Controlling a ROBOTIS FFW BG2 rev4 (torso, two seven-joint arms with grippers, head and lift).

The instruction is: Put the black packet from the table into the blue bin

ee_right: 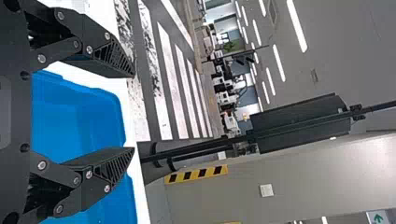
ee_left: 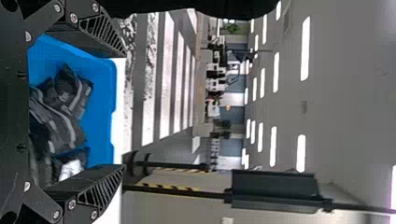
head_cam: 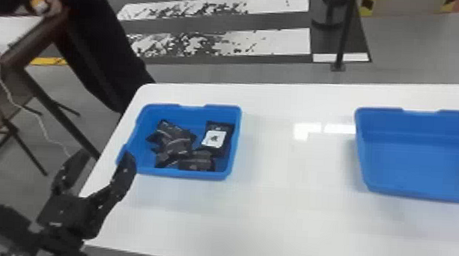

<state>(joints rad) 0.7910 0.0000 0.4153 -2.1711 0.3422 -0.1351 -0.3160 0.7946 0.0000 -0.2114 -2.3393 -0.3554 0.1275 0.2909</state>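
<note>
Left tool [head_cam: 105,154]: fingers spread, nothing between them; it hangs by the near left corner of the left bin [head_cam: 185,173], one finger overlapping that corner in the head view. Such a wide gap would suit either a release or a fresh approach.
Right tool [ee_right: 133,113]: fingers parted, holding nothing, by the right bin [head_cam: 419,139]. Probably idle, as the packets are on the other arm's side.
Black packets: inside the left bin, on its floor. A loose heap [head_cam: 175,143] leans and overlaps, as if dropped in rather than laid out.
Labelled packet [head_cam: 215,139]: against the bin's right side, white label up, near the heap.
Bins: both blue, well apart on the white surface [head_cam: 292,200], one toward each arm, presumably so each arm can fill its own.
Task state: the black packet asked for is probably among those in the left bin; which one, I cannot tell. The job looks finished.
Next: likely just lifting the left tool away, minding the rim, which a low finger could catch and drag.
</note>
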